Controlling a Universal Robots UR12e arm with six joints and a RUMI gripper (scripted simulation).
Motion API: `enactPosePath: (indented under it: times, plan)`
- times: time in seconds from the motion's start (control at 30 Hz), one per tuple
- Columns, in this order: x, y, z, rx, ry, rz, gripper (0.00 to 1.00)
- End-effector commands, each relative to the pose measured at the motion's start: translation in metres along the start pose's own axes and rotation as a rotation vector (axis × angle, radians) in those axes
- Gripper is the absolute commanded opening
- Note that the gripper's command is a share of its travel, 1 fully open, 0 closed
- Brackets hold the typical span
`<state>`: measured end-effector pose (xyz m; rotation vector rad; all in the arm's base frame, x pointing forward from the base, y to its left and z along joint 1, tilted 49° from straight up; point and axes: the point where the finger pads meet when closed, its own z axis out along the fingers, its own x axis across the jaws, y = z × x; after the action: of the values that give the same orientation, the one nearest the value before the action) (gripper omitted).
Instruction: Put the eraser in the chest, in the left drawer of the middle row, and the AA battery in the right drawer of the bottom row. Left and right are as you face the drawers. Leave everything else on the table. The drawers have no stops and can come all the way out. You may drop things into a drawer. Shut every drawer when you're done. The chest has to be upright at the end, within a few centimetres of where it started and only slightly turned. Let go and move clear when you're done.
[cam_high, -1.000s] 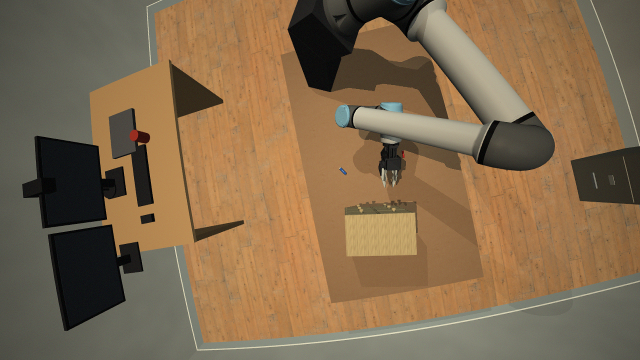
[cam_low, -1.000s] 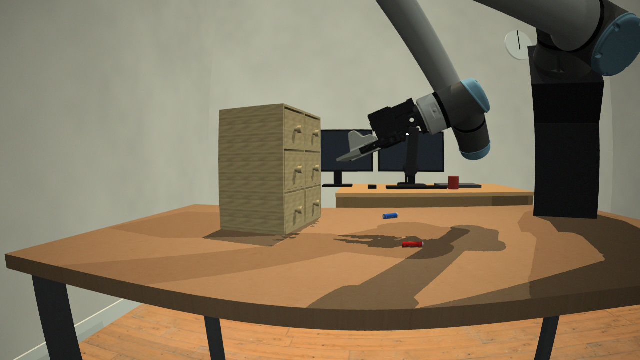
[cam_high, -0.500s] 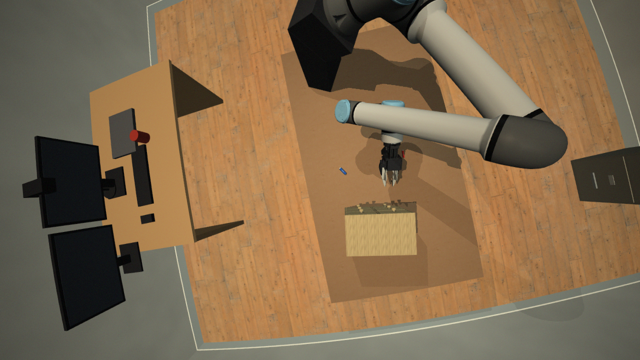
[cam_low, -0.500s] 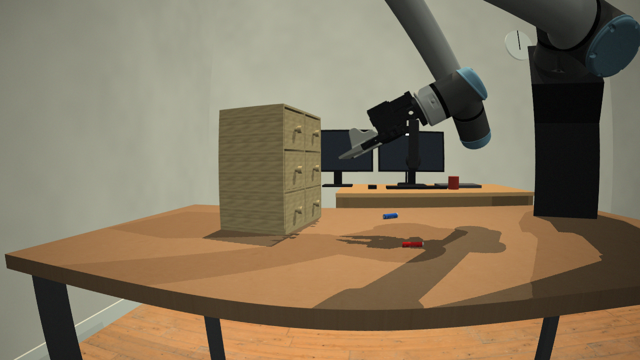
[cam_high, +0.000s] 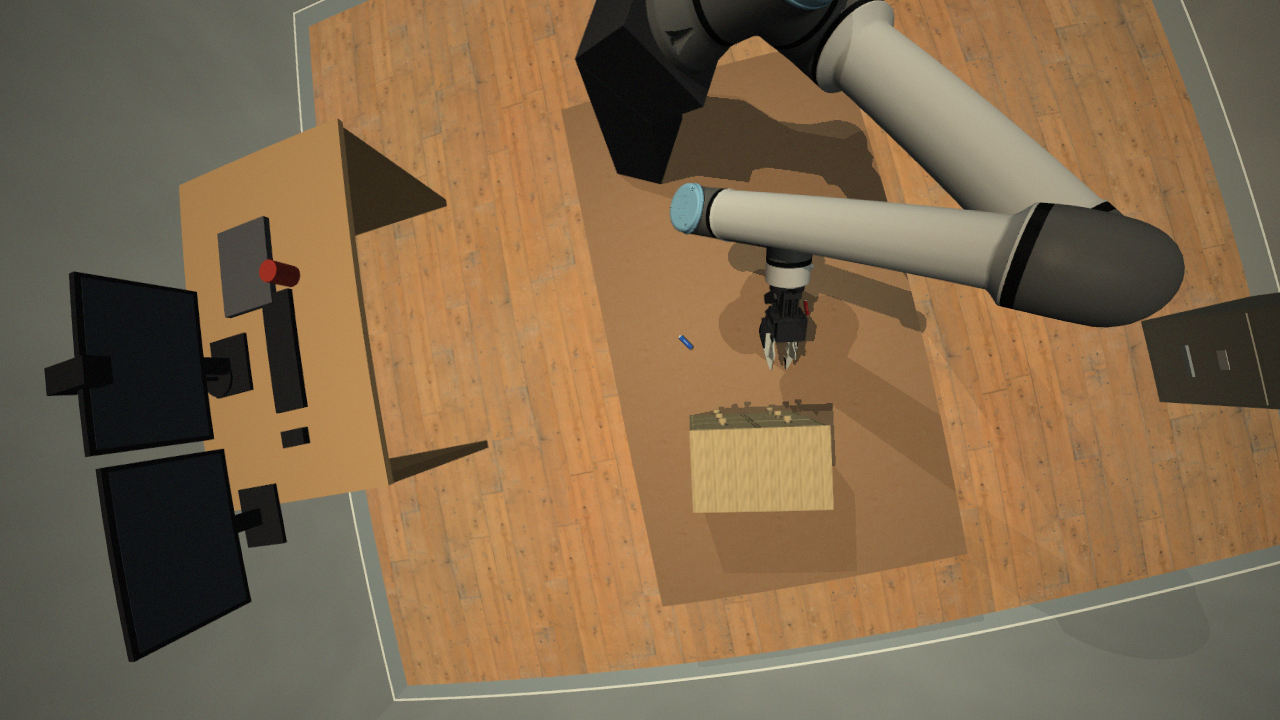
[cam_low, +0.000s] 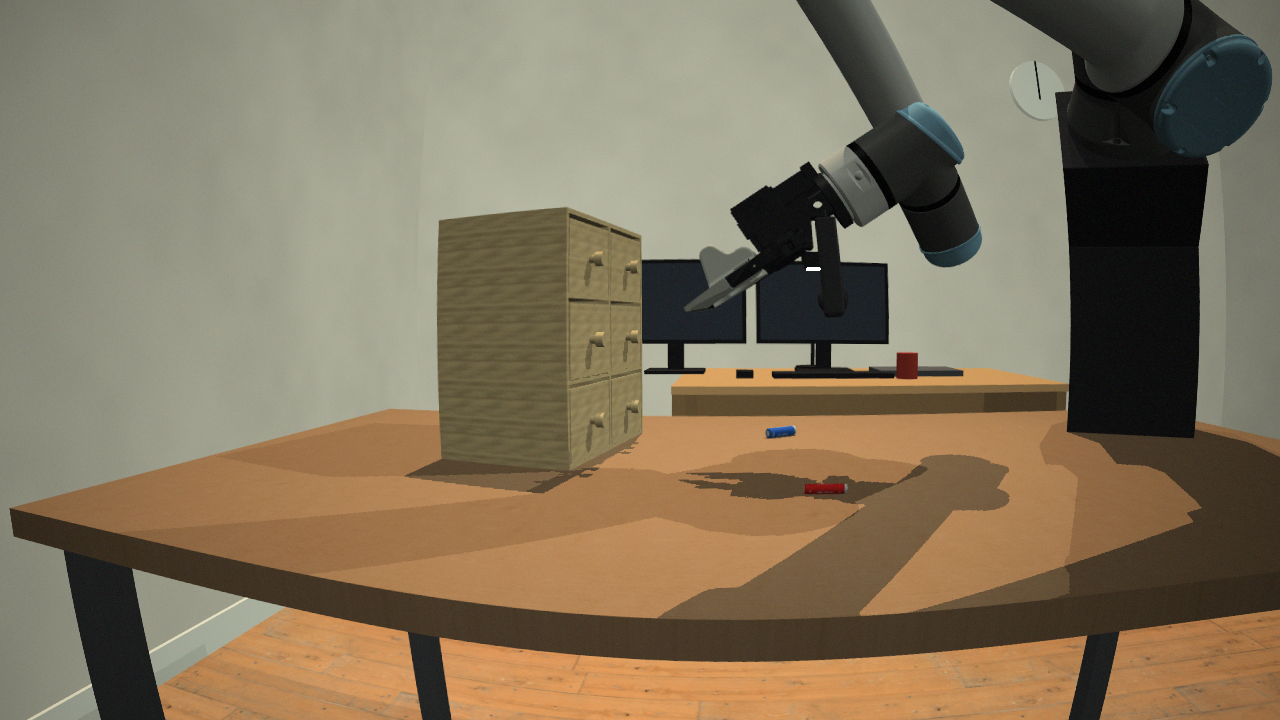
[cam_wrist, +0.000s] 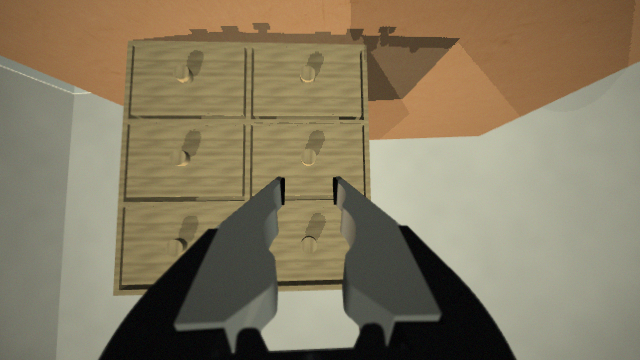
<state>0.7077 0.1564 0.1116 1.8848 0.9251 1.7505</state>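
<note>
The wooden chest (cam_high: 760, 465) stands upright on the table with all six drawers shut; it also shows in the side view (cam_low: 537, 335). My gripper (cam_low: 693, 307) hovers in the air a short way in front of the drawer fronts, apart from them. Its fingers are slightly apart with nothing between them. The wrist view shows the chest (cam_wrist: 245, 160) upside down. There the fingertips frame the right-hand column of knobs. A small blue cylinder (cam_low: 780, 431) and a small red stick (cam_low: 824, 488) lie on the table. I cannot tell which is the battery.
The arm's black pedestal (cam_low: 1132, 295) stands at the table's far end. A second desk (cam_high: 268, 313) with monitors, a keyboard and a red cup (cam_high: 279, 273) stands beside the table. The red stick lies in the arm's shadow under the wrist (cam_high: 806, 307).
</note>
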Motion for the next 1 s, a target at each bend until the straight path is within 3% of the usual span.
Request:
enactPosePath:
  times: [0.0, 0.97]
  plan:
    - [0.0, 0.002, -0.004, 0.048, 0.0, -0.001, 0.2]
    - [0.0, 0.011, -0.034, 0.336, 0.0, -0.002, 0.2]
